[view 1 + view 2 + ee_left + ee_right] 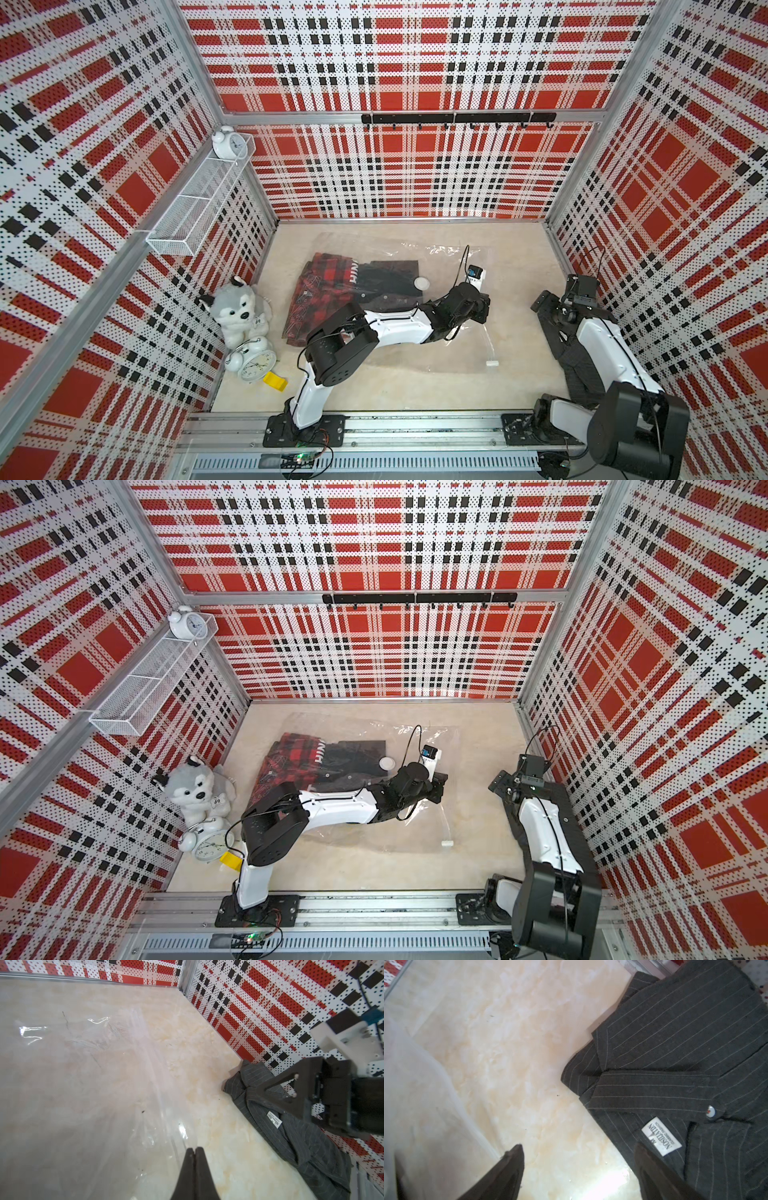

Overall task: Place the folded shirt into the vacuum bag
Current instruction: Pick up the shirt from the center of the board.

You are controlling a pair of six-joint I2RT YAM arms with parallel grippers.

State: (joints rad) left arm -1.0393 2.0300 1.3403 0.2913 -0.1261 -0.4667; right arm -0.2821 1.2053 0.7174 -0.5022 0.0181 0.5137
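The left arm [395, 326] reaches out low, its white forearm lying almost level behind the wrist. At its end the left gripper [195, 1150] has its two dark fingers pressed flat together, tip against tip. The right arm [602, 349] rises from a bulky black joint and slopes forward to a bent wrist, and the right gripper [578, 1147] tips downward with its jaws spread wide, well apart from the left gripper on that gripper's right side.
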